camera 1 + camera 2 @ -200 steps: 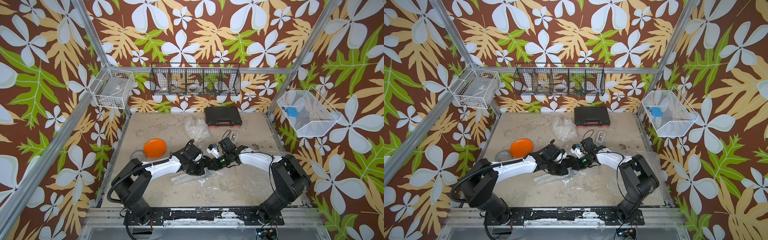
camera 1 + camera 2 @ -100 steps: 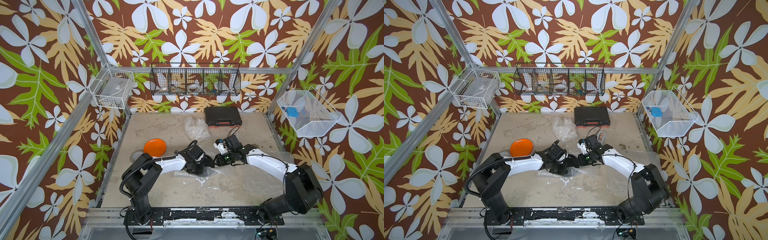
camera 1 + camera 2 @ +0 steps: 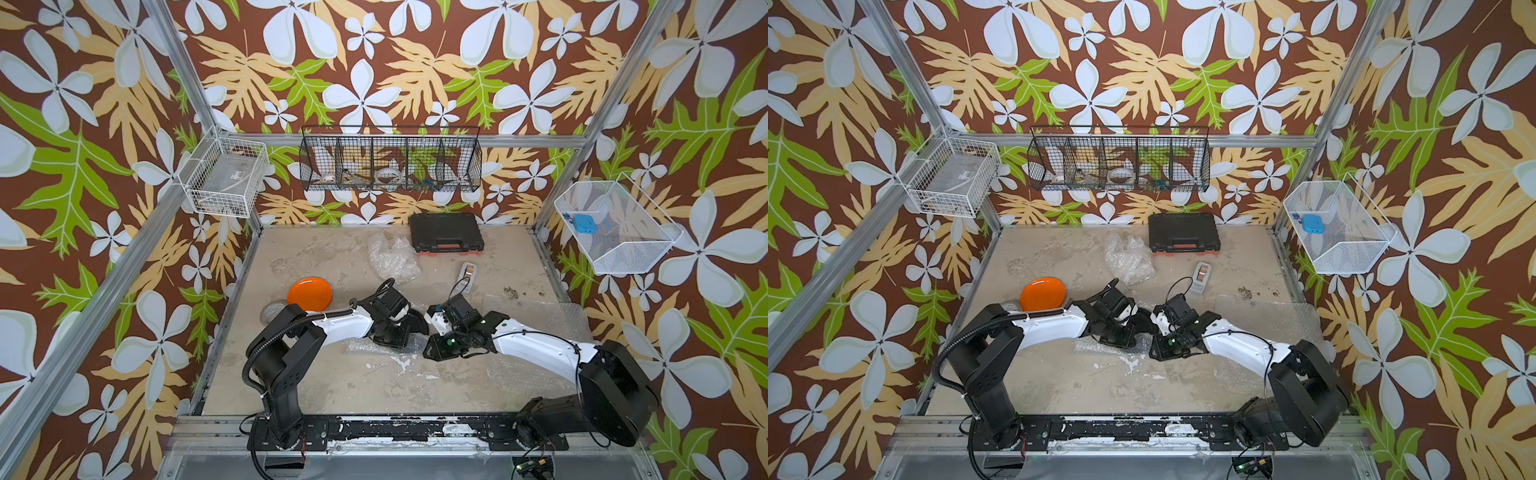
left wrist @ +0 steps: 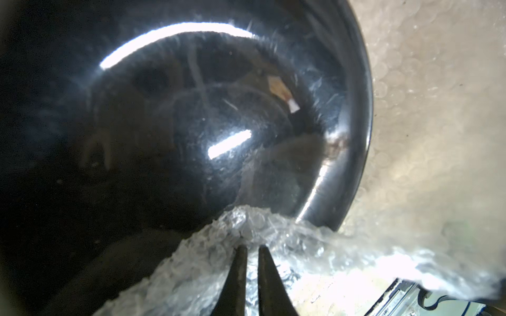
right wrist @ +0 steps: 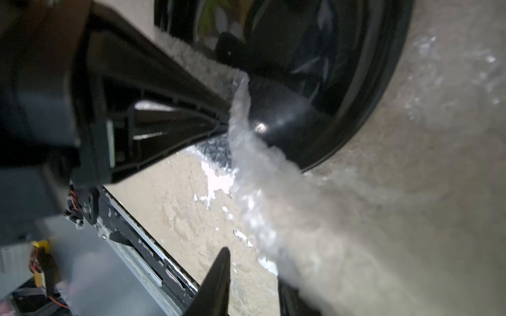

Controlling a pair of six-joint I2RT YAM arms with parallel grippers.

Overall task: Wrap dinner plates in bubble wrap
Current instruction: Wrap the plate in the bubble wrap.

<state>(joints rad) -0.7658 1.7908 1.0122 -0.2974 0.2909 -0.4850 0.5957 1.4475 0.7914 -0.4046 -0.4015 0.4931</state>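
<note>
Sandy tabletop (image 3: 332, 257), centre frame: right gripper (image 5: 253, 265) has just opened off the bubble wrap (image 4: 273, 235); left gripper (image 4: 250, 246) alone pinches its fold over the black plate (image 4: 191, 123), wrapping unfinished

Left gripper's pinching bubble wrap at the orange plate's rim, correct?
No: it's the black plate, not orange. The left wrist view shows the left gripper pinching bubble wrap at that plate's rim.

Glossy orange plate (image 3: 309, 294) flat at the left; black plate (image 4: 191, 123) lying on a bubble wrap sheet (image 4: 410, 109) — one edge bunched over its rim; crumpled wrap (image 3: 390, 257) further back.
</note>
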